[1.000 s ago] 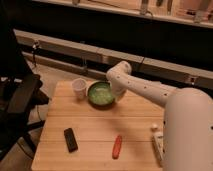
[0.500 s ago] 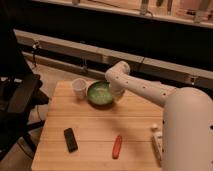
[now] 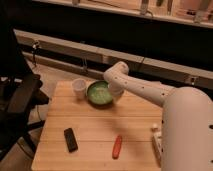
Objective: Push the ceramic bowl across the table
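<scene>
The green ceramic bowl (image 3: 99,93) sits near the far edge of the light wooden table (image 3: 95,130), just right of a small white cup (image 3: 79,87). My gripper (image 3: 115,90) is at the end of the white arm, low at the bowl's right rim and seemingly touching it. The arm's wrist hides the fingers.
A black rectangular device (image 3: 71,139) lies at the front left of the table. A red-orange marker-like object (image 3: 117,146) lies at the front middle. A black chair (image 3: 20,100) stands left of the table. A low ledge and dark wall run behind it.
The gripper has shifted very slightly; the bowl and the other objects have not moved.
</scene>
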Controlling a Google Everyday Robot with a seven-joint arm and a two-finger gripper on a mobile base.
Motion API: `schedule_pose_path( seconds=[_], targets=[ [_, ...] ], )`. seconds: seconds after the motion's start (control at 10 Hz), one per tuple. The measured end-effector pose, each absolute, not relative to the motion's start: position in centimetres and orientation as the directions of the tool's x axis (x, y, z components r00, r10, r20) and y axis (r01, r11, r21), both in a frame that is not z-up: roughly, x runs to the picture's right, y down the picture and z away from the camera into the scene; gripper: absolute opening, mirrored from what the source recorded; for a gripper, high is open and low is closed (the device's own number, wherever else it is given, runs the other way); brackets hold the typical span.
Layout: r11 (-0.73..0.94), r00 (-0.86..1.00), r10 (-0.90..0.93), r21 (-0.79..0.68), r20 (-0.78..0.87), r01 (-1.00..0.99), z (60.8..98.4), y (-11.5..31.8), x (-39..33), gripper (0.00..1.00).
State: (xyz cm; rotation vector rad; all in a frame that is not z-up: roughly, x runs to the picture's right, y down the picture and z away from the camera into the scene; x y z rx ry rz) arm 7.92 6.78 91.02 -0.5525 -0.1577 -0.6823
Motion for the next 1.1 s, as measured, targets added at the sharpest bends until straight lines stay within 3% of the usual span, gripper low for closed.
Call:
schedule_pose_path(
  seconds=[1.1],
  targets=[
    [0.605, 0.738, -0.580, -0.425, 0.345, 0.674, 90.80, 7.20, 7.02, 0.00]
  ],
)
